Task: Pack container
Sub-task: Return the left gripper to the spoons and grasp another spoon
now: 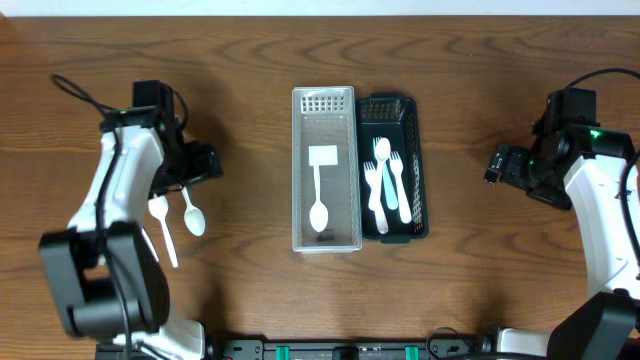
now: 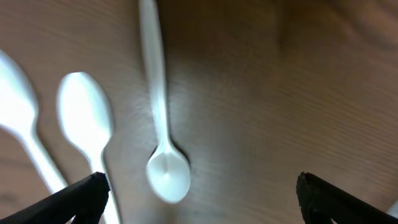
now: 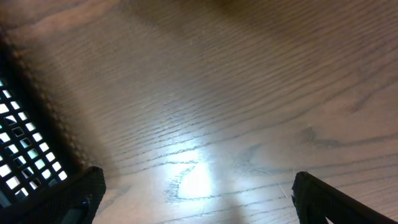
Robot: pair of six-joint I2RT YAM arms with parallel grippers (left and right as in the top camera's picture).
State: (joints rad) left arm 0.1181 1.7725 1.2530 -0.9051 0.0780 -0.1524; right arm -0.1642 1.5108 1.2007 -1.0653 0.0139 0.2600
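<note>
Containers, 2 of them, sit side by side at the middle of the table [image 1: 250, 60] in the overhead view: a clear container [image 1: 340, 235] and, touching its right wall, a dark container [image 1: 420, 170]. In the clear container we see 1 white utensil [image 1: 318, 190] lying lengthwise, with a spoon bowl at the near end and a square patch at the far end; we cannot tell whether that patch belongs to it. The dark container holds pale cutlery [image 1: 385, 185], forks and a spoon overlapping, so the count is hard to fix. Near the left arm, 3 loose spoons [image 1: 193, 215] lie on the wood, 2 of them partly hidden under the arm. The left gripper [image 1: 200, 162] hangs above them, and the right gripper [image 1: 497, 163] hangs over bare wood, well apart from the dark container. From up here we cannot make out either set of jaws.

From the left wrist, the 2 black fingertips [image 2: 81, 199] show only at the bottom corners, spread wide and holding nothing. Between them lies 1 spoon, bowl nearest us. Here 2 more spoons appear to its left, both blurred, with the outermost cut off by the frame edge.

From the right wrist, the jaws again stand wide apart and empty, their tips cropped at the bottom corners. A mesh corner of the dark container shows at the left edge, mostly cut off, and glare washes out the wood grain.
</note>
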